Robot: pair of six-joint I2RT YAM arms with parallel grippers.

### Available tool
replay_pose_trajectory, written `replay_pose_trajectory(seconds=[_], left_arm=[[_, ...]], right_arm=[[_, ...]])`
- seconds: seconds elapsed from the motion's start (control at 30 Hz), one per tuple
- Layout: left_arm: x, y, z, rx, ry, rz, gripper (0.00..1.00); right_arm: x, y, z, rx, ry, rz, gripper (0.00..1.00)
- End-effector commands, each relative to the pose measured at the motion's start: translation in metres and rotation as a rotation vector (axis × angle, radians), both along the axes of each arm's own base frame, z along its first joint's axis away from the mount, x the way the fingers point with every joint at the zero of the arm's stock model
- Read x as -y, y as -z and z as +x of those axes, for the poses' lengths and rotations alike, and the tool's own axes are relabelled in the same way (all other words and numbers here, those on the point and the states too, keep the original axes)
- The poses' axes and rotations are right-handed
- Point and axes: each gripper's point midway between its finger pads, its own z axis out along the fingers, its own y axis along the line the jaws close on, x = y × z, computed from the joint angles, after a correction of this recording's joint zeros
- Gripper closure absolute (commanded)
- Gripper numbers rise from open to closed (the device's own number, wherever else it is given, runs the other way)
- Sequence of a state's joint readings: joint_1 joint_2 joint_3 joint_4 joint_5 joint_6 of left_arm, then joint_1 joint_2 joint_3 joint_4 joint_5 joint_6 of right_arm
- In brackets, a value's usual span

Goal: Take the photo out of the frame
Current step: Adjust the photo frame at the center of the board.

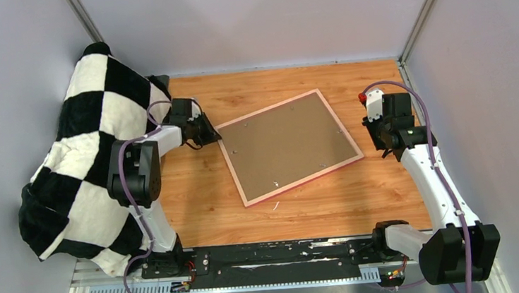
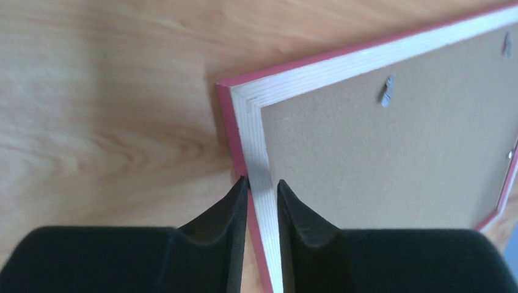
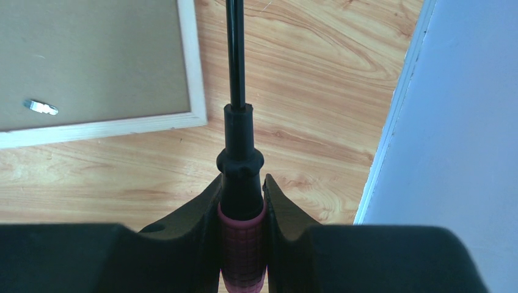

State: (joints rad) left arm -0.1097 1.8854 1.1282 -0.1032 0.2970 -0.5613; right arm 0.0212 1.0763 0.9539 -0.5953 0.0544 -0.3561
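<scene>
The frame [image 2: 366, 56] lies face-down mid-tabletop [image 1: 205, 208], photo hidden under the backing board [image 1: 288, 144]; left gripper [image 2: 261, 183] straddles its rail, pinching or loose I can't tell, right gripper [image 3: 242, 183] clamps a screwdriver [image 3: 241, 152], and a weak hold could let the frame skid under prying.

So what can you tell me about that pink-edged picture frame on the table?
The frame lies flat and face-down on the wooden table, turned askew to its edges. Its narrow rails look like pale wood with pink outer sides. A brown backing board fills it, held in by small metal tabs. The left hand straddles one rail near a corner; whether it pinches the rail is unclear.
</scene>
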Motion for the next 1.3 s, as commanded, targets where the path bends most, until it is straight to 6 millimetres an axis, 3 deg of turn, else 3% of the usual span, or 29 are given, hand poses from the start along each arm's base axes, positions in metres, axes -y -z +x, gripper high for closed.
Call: replay_pose_trajectory(seconds=[0.0,0.2,0.33,0.43,0.57,0.7,0.97,1.27], left_arm=[[0.019,-0.035,-0.023,0.034,0.101,-0.046,0.71],[0.030,-0.100,0.000,0.222,0.202,-0.060,0.49],[0.052,-0.136,0.027,0.344,0.338,-0.052,0.47],[0.079,-0.148,0.066,0.401,0.482,0.005,0.48],[0.105,-0.128,0.107,0.356,0.620,0.077,0.47],[0.122,-0.092,0.126,0.332,0.671,0.090,0.43],[0.149,-0.042,0.102,0.307,0.824,0.245,0.38],[0.149,0.003,0.092,0.228,0.844,0.332,0.39]], right_arm=[[0.005,0.001,-0.003,-0.004,0.029,0.002,1.00],[0.005,0.001,-0.003,-0.003,0.032,-0.001,1.00],[0.005,0.001,-0.003,-0.004,0.031,0.001,1.00],[0.005,0.002,-0.004,-0.006,0.032,-0.001,1.00],[0.005,0.001,-0.004,-0.001,0.031,0.001,1.00],[0.014,0.000,-0.005,0.003,0.062,0.007,1.00],[0.014,0.002,-0.005,-0.005,0.060,0.017,1.00],[0.013,0.005,-0.005,-0.016,0.054,0.019,1.00]])
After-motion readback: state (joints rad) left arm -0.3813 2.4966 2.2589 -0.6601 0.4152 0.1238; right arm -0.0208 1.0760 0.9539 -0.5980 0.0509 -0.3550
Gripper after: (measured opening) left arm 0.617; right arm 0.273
